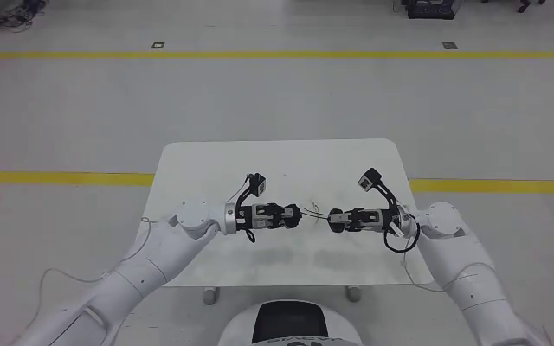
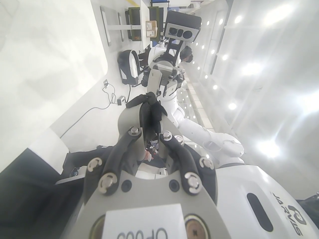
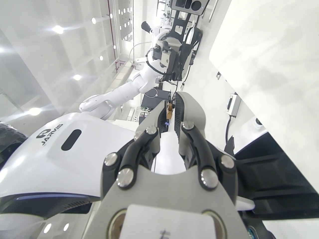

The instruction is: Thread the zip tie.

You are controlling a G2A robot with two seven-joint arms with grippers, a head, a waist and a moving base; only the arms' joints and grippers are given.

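The zip tie (image 1: 314, 211) is held above the bench (image 1: 277, 160) between the facing left end effector (image 1: 299, 216) and right end effector (image 1: 330, 222), each pinched narrowly on one end, apparently so that tail and head can be aligned.

Above the middle of the table (image 1: 277, 156), the left gripper (image 1: 296, 216) is placed left of frame centre and the right gripper (image 1: 331, 221) right of it, facing each other, with the zip tie (image 1: 313, 212) held between them.
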